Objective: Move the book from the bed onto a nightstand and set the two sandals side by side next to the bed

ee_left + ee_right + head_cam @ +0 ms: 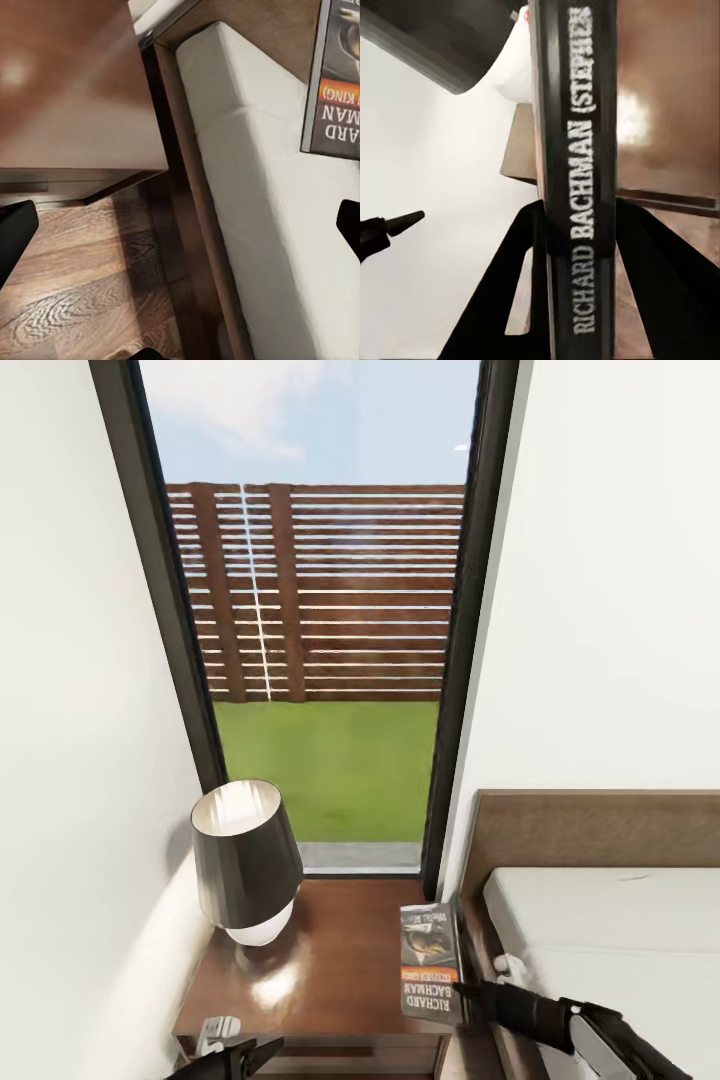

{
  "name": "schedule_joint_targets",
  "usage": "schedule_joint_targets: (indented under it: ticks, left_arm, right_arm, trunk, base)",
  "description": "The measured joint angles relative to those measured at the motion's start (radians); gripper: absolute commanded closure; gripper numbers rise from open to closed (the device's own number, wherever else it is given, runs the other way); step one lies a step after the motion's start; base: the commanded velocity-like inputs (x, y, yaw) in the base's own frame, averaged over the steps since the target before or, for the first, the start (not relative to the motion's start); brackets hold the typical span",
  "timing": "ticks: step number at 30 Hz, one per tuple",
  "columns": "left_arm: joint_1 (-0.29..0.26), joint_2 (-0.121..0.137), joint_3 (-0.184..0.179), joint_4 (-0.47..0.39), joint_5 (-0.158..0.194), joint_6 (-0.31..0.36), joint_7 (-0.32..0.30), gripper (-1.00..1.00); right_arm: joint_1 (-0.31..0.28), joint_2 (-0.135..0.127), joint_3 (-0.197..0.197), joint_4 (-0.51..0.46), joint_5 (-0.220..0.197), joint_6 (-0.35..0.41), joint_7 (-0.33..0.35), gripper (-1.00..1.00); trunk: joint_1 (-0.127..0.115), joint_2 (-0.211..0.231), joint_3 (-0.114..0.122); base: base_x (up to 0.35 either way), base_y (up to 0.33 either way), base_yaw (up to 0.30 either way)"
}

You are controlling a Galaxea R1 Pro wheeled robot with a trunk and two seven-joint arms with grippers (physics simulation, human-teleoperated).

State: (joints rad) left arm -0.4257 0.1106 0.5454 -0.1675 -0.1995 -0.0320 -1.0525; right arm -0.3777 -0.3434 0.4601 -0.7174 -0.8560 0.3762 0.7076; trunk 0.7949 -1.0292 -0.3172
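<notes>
My right gripper point(468, 1000) is shut on the book point(430, 958), a thin dark paperback with an orange band. It holds the book over the right edge of the nightstand point(330, 960), close beside the bed point(610, 930). I cannot tell whether the book touches the wood. In the right wrist view the book's spine point(577, 187) stands between the two black fingers point(506, 292). My left gripper point(250, 1052) is open and low at the nightstand's front left, its fingers point(15, 236) wide apart. The sandals are out of view.
A dark-shaded lamp point(245, 860) stands on the nightstand's left half. A tall window point(320, 660) is behind it, with white walls on both sides. The wood floor point(75, 300) shows between the nightstand point(67, 90) and the bed frame point(191, 195).
</notes>
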Motion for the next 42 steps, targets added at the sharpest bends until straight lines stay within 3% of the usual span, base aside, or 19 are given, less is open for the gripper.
schedule_joint_targets:
  ticks: [3,8,12,16,17,18,21,22,24,30,35,42]
  left_arm:
    - [0.000,-0.001,0.000,0.000,0.000,0.000,0.000,-1.00]
    - [0.000,-0.001,0.000,0.000,0.000,-0.001,0.007,-1.00]
    - [0.000,-0.001,0.000,-0.002,0.000,-0.002,0.010,-1.00]
    - [0.000,-0.001,0.000,-0.002,0.000,-0.003,0.011,-1.00]
    - [0.000,-0.001,0.000,-0.003,0.000,-0.003,0.011,-1.00]
    - [0.000,-0.001,0.000,-0.003,0.000,-0.003,0.011,-1.00]
    - [0.000,-0.001,0.000,-0.003,0.000,-0.006,0.012,-1.00]
    - [0.000,-0.001,0.000,-0.003,0.000,-0.010,0.012,-1.00]
    - [0.000,-0.001,0.000,-0.003,0.000,-0.018,0.012,-1.00]
    - [0.000,-0.008,-0.001,-0.002,0.000,-0.030,0.017,-1.00]
    - [0.000,-0.014,-0.001,-0.001,-0.001,-0.031,0.026,-1.00]
    - [0.000,-0.017,-0.001,-0.001,-0.001,-0.031,0.027,-1.00]
  right_arm:
    - [0.000,-0.001,-0.011,-0.100,0.000,0.103,-0.002,1.00]
    - [-0.003,0.006,-0.027,-0.136,0.002,0.156,-0.008,1.00]
    - [-0.008,0.061,-0.030,-0.133,-0.001,0.169,-0.017,1.00]
    - [-0.009,0.112,-0.058,-0.126,-0.002,0.169,-0.124,1.00]
    - [-0.009,0.131,-0.075,-0.125,-0.012,0.170,-0.173,1.00]
    - [-0.010,0.173,-0.116,-0.125,-0.064,0.172,-0.266,1.00]
    - [-0.011,0.197,-0.141,-0.126,-0.123,0.173,-0.333,1.00]
    - [-0.011,0.205,-0.151,-0.126,-0.164,0.173,-0.367,1.00]
    - [-0.011,0.213,-0.160,-0.125,-0.223,0.172,-0.399,1.00]
    - [-0.011,0.223,-0.169,-0.125,-0.317,0.163,-0.432,1.00]
    - [-0.011,0.239,-0.168,-0.131,-0.324,0.158,-0.434,1.00]
    - [-0.011,0.242,-0.180,-0.123,-0.325,0.158,-0.435,1.00]
  trunk:
    - [0.000,0.000,0.000]
    - [0.000,0.000,0.000]
    - [0.000,0.000,0.000]
    - [0.000,0.000,0.000]
    - [0.000,0.000,0.000]
    - [0.000,0.000,0.000]
    - [0.000,0.000,0.000]
    - [0.000,0.000,0.000]
    - [0.000,0.000,0.000]
    - [0.000,0.000,0.000]
    - [0.000,0.000,0.000]
    - [0.000,0.000,0.000]
  base:
    - [0.000,0.000,0.000]
    - [0.000,0.000,0.000]
    - [0.000,0.000,0.000]
    - [0.000,0.000,0.000]
    - [0.000,0.000,0.000]
    - [0.000,0.000,0.000]
    - [0.000,0.000,0.000]
    - [0.000,0.000,0.000]
    - [0.000,0.000,0.000]
    - [0.000,0.000,0.000]
    - [0.000,0.000,0.000]
    - [0.000,0.000,0.000]
